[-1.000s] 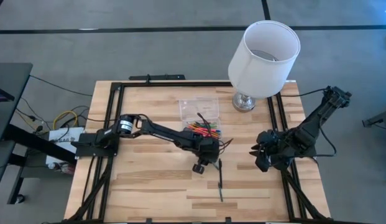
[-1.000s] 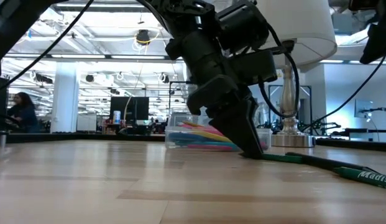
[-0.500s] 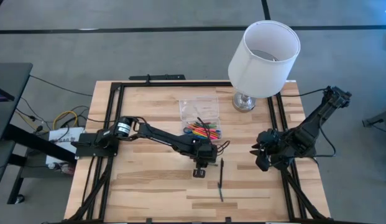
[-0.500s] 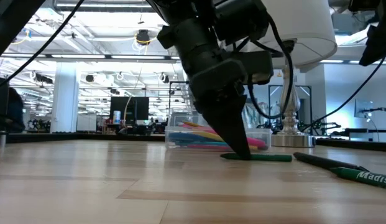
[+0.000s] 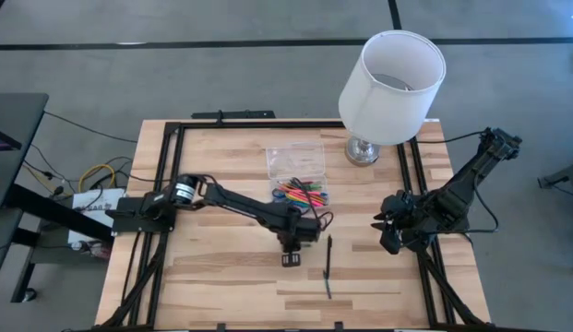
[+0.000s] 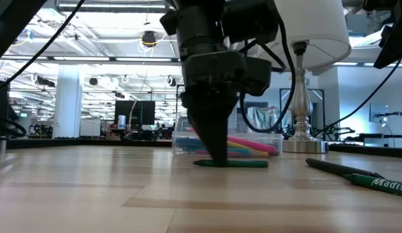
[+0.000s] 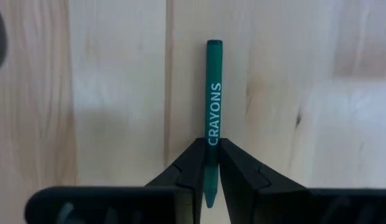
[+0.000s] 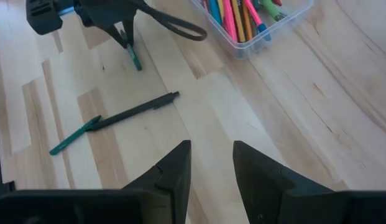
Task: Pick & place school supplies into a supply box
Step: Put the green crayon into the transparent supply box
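At frame centre, the left end effector point(image 7: 208, 165) pinches a green crayon point(image 7: 212, 106) lying on the bench point(image 5: 221, 286), below the supply box point(image 5: 297, 175). The right end effector point(image 8: 211, 165) waits open at right.

On the light wooden table point(image 5: 203, 277), the left gripper point(image 5: 292, 259) is low, near a clear plastic supply box point(image 5: 298, 172) of coloured pens, and the right gripper point(image 5: 386, 231) waits at the right edge.
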Motion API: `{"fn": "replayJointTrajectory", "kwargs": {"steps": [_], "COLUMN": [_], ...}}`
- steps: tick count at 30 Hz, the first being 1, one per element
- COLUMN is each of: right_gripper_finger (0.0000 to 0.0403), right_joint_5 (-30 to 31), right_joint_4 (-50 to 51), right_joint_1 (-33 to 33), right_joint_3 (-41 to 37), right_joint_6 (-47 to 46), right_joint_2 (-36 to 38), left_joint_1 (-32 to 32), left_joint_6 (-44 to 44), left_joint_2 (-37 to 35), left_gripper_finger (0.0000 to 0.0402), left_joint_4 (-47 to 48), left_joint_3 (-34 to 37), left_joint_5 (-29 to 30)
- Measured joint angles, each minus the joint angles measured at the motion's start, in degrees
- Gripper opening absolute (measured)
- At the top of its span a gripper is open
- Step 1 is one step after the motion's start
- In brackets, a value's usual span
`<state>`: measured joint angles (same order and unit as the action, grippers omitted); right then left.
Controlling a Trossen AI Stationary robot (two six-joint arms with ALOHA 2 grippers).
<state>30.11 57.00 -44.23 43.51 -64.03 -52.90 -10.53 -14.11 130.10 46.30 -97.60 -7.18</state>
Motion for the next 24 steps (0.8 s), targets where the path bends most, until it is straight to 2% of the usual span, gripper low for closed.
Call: {"fn": "replayJointTrajectory", "kwargs": {"steps": [8, 24], "right_gripper_finger": [0.0111, 0.0111], "right_joint_5": [0.0, 0.0], "right_joint_4": [0.0, -0.1], "right_joint_1": [0.0, 0.0], "right_joint_3": [0.0, 0.0], "right_joint_6": [0.0, 0.0], "right_joint_2": [0.0, 0.0], "left_joint_1": [-0.9, -1.3], "left_joint_6": [0.4, 0.4], "left_joint_2": [0.2, 0.3], "left_gripper_finger": [0.0038, 0.0038], "left_joint_4": [7.8, 9.3], "left_joint_3": [-3.0, -3.6], "left_joint_5": [2.6, 3.1]}}
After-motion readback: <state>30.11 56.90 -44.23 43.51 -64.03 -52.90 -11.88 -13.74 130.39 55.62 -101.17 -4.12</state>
